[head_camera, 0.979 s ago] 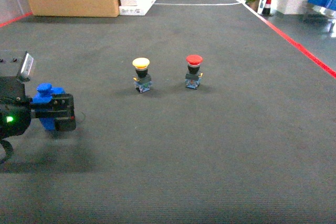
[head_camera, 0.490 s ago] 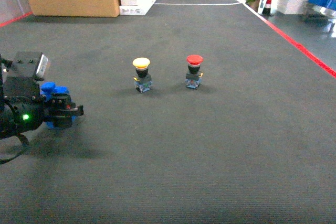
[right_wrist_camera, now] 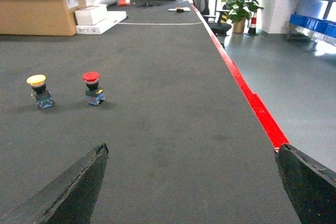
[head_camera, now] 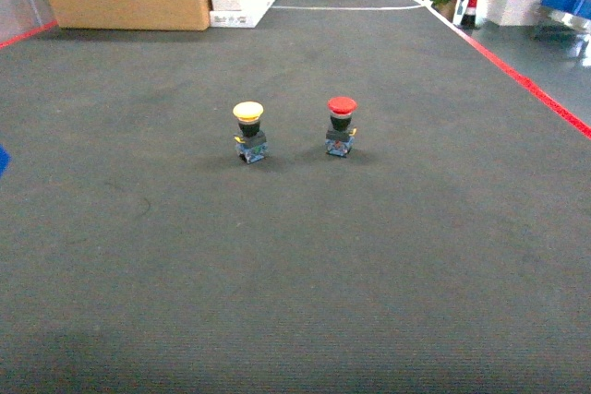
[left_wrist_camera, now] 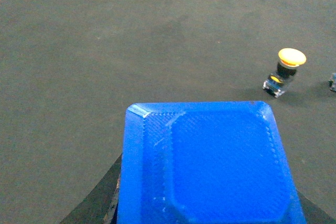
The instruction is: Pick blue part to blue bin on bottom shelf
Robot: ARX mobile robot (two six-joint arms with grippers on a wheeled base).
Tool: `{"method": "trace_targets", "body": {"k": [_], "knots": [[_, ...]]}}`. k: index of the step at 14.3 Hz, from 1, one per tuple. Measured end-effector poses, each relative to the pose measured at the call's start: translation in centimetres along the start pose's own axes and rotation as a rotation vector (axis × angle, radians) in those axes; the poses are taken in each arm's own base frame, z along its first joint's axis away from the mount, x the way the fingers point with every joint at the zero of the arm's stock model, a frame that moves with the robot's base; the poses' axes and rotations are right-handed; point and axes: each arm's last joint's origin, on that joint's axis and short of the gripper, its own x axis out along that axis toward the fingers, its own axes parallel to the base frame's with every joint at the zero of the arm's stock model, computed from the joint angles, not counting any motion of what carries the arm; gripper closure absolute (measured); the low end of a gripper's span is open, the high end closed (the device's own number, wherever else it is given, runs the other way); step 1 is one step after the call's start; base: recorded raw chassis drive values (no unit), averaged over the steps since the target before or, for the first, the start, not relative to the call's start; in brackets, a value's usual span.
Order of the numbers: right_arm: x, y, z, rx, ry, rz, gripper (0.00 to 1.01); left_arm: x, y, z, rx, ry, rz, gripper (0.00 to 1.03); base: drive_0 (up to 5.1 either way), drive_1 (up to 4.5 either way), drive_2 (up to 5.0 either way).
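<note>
My left hand [left_wrist_camera: 210, 219] grips the blue part [left_wrist_camera: 210, 163]; carrying step now, next I must find the blue bin on the bottom shelf, blue bins are in view at far right

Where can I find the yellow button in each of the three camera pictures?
Head: the yellow button stands left of centre, upper half.
Left wrist: far right, upper half, above the blue part.
Right wrist: far left, at mid-height.
Shared landmark: the red button beside it, which the left wrist view does not clearly show.
</note>
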Motion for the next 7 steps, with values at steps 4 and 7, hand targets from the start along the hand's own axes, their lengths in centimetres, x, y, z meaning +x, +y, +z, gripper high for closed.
{"method": "trace_targets", "body": {"k": [4, 7], "knots": [[0.0, 0.0, 0.0, 0.0, 0.0, 0.0, 0.03, -9.0, -0.9, 3.7, -0.014, -0.148, 0.037, 0.59, 0.0, 0.0, 0.0], [0.0, 0.0, 0.0, 0.0, 0.0, 0.0, 0.03, -15.3, -0.7, 5.1, -0.062, -0.285, 0.053, 0.59, 0.0, 0.0, 0.0]]}}
